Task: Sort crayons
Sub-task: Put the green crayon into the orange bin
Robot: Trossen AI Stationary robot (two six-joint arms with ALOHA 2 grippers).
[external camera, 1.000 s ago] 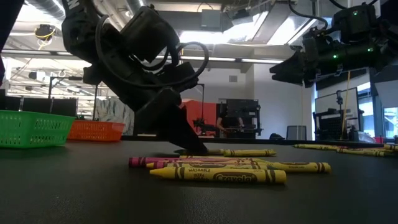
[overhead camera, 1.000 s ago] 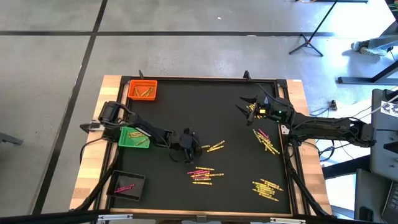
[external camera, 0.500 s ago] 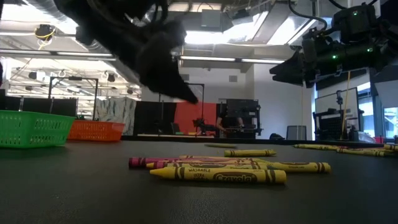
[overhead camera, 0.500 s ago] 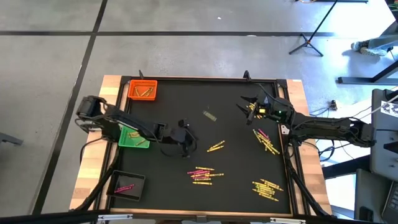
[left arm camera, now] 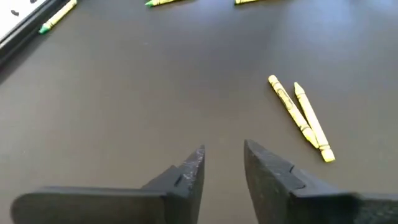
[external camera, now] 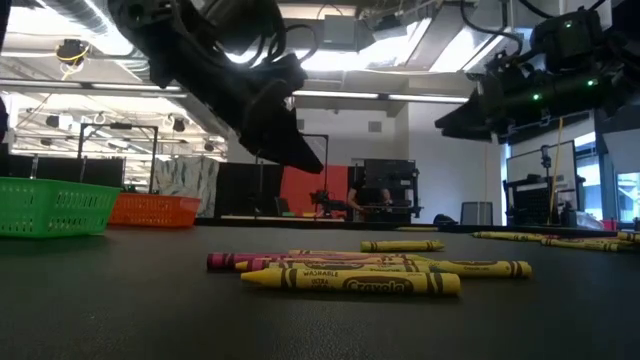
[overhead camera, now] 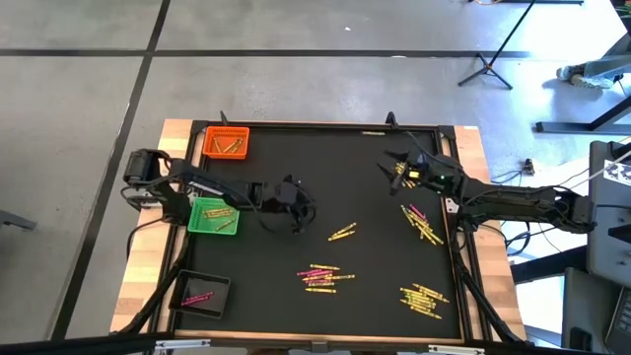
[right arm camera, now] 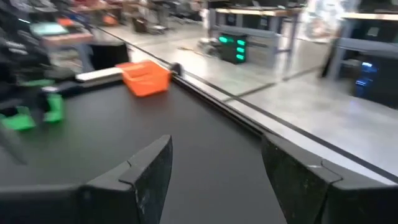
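Yellow, pink and orange-gold crayons lie flat on the black table in loose groups: mid-table (overhead camera: 320, 277), near right (overhead camera: 422, 299) and right (overhead camera: 422, 223). A yellow pair (overhead camera: 342, 233) (left arm camera: 301, 118) lies just beyond my left gripper (overhead camera: 296, 212) (left arm camera: 224, 158). That gripper hangs above the table, slanting down, slightly open with nothing between its fingers. My right gripper (overhead camera: 386, 168) (right arm camera: 214, 168) waits open and empty above the far right. One crayon (overhead camera: 373, 132) (left arm camera: 56, 15) lies along the far edge.
At the left stand an orange tray (overhead camera: 226, 143) with orange-gold crayons, a green tray (overhead camera: 213, 217) with yellow ones and a black tray (overhead camera: 202, 293) with pink ones. A raised rim (overhead camera: 315, 125) runs round the table. In the low view, crayons (external camera: 350, 275) lie close to the camera.
My left gripper has risen off the table from beside the middle crayons and drawn back toward the left and far side. A loose crayon that showed mid-table half a second ago has gone to the far edge.
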